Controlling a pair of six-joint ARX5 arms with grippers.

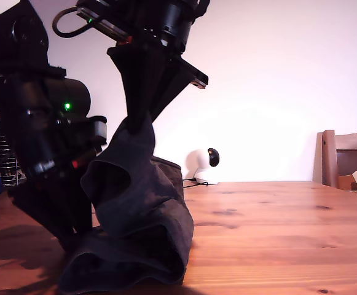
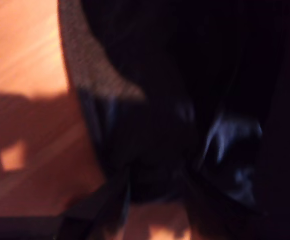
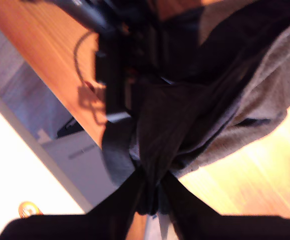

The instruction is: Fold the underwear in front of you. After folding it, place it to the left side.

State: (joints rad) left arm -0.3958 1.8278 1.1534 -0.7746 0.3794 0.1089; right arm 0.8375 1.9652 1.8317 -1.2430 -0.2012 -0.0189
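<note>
Underwear is hanging in a bunched column near the exterior view's left, so it's half up in the air and half slumped on the wooden desk. Its top end is pinched up high, and the rest drops down in loose folds, with the bottom part piled on the desk surface. The second gripper is the one doing the lifting: in the second wrist view the two dark fingers converge and clamp a twisted bit of the dark fabric right between them, so it's closed on the garment. In the exterior view that matches the upper arm, whose gripper has the cloth trailing straight below it. The first gripper is lower down toward the exterior view's left, angled toward the desk beside the bottom of the pile. Its wrist view is basically a blurry mess of dark cloth with a patch of lighter knit texture and some desk showing, so honestly can't tell whether that one is open or closed. The fabric reads black in the shade and greyish-brown where the sun hits it. Further back on the desk there's a small white round gadget with a black bit on it, and a wooden chair sits at the exterior view's right edge.
</note>
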